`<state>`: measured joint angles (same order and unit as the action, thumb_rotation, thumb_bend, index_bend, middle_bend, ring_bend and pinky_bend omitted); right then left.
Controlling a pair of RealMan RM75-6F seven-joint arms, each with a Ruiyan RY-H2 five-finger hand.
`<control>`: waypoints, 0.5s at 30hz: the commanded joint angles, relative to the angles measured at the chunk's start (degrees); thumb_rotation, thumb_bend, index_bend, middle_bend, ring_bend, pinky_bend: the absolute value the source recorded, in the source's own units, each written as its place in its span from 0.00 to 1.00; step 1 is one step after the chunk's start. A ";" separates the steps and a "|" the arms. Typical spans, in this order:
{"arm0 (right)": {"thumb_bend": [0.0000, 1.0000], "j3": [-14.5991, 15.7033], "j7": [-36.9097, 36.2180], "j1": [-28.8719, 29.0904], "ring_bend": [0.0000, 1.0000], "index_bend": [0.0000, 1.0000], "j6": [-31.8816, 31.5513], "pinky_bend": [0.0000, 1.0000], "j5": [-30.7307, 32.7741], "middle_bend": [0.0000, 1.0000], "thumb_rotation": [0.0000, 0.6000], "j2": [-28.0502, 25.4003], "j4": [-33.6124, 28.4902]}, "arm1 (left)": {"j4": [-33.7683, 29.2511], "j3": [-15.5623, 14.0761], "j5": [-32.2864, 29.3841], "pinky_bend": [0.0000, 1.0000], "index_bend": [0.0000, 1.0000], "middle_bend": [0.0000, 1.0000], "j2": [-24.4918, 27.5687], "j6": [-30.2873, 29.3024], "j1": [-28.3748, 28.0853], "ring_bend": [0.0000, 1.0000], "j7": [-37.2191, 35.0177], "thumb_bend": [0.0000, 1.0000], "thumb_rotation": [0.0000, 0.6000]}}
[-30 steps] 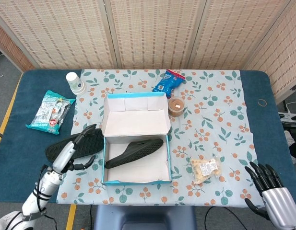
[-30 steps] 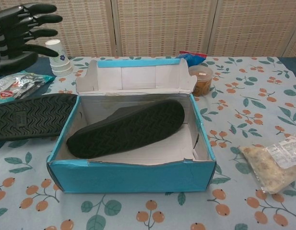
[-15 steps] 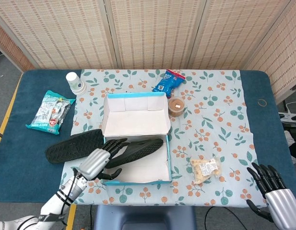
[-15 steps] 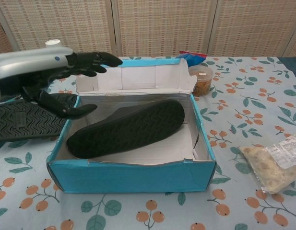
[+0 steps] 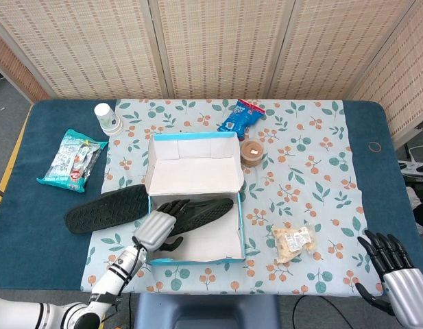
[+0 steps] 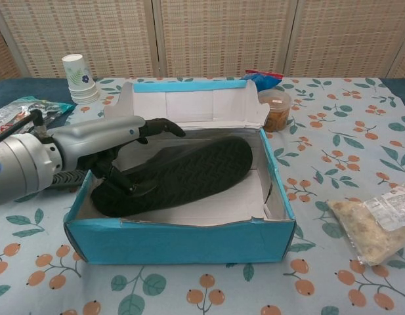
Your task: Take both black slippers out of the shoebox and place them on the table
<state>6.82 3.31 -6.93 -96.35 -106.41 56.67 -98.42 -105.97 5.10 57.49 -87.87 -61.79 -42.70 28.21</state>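
Note:
One black slipper (image 5: pixel 105 209) lies sole up on the table, just left of the blue shoebox (image 5: pixel 195 259). The other black slipper (image 5: pixel 208 209) lies on its side inside the shoebox (image 6: pixel 182 241), slanting from front left to back right. My left hand (image 5: pixel 160 226) reaches into the box over this slipper's (image 6: pixel 189 170) left end. In the chest view the left hand's (image 6: pixel 117 141) fingers spread above the sole and the thumb points down beside it; no firm grip shows. My right hand (image 5: pixel 396 274) hovers open off the table's front right corner.
A stack of paper cups (image 5: pixel 108 118) and a teal snack bag (image 5: pixel 73 159) sit at the far left. A blue packet (image 5: pixel 241 115) and a small tub (image 5: pixel 251 151) stand behind the box. A clear food bag (image 5: pixel 293 242) lies right of it.
My left hand has swung from above the slipper on the table rightwards and down into the shoebox, onto the second slipper's left end. The right hand has barely moved.

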 commanded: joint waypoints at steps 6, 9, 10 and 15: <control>0.16 -0.30 -0.62 -0.07 0.00 0.00 -0.38 0.00 0.49 0.00 0.94 -0.15 0.14 | 2.18 2.74 -10.61 0.23 0.09 0.00 -2.71 1.54 -2.11 0.00 3.00 0.42 1.00; 0.16 -0.27 -0.66 -0.03 0.00 0.00 -0.25 0.00 0.49 0.00 0.94 -0.18 0.16 | 2.14 3.42 -15.12 0.26 0.10 0.00 -2.65 2.29 -3.31 0.00 4.56 0.42 1.00; 0.16 -0.26 -0.66 -0.02 0.00 0.00 -0.21 0.00 0.49 0.00 0.94 -0.18 0.16 | 2.12 3.58 -16.41 0.27 0.10 0.00 -2.68 2.33 -3.69 0.00 5.11 0.42 1.00; 0.16 -0.42 -0.62 -0.01 0.00 0.00 -0.14 0.00 0.82 0.00 0.94 -0.16 0.14 | 2.30 3.20 -21.59 0.32 0.24 0.07 -2.88 1.73 -5.88 0.08 9.35 0.42 1.00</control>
<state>6.42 2.68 -6.95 -96.51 -105.62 56.51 -98.28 -103.77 8.33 37.75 -90.60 -60.01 -47.44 35.91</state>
